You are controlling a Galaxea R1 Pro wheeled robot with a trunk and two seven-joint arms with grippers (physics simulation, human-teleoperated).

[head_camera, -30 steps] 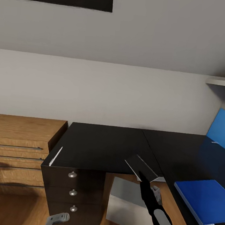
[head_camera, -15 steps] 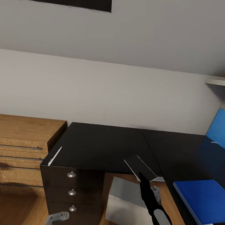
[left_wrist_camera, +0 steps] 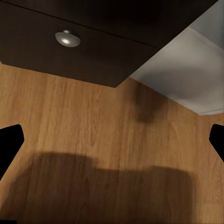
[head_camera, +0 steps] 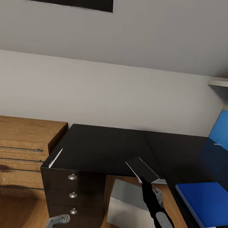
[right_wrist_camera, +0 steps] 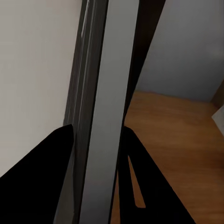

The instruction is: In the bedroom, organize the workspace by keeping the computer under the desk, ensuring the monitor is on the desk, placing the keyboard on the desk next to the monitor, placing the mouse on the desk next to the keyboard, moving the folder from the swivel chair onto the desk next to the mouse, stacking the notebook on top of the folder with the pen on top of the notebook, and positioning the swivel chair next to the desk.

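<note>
**Notebook held edge-on above the desk's inner corner**

The desk [head_camera: 106,147] spreads black and glossy beyond the right gripper [head_camera: 144,178], its drawer unit [head_camera: 73,194] off to the left of those fingers. The computer [head_camera: 131,207] stands on the floor below them, under the desk edge. The folder [head_camera: 206,204] lies flat on the desk to their right. The notebook [head_camera: 142,169] is pinched between the right fingers [right_wrist_camera: 44,172], closed on its thin edge. The pen [head_camera: 56,158] lies far to the left, at the desk's end. The left gripper [left_wrist_camera: 112,144] is spread wide and empty above the wooden floor [left_wrist_camera: 93,140].
</note>
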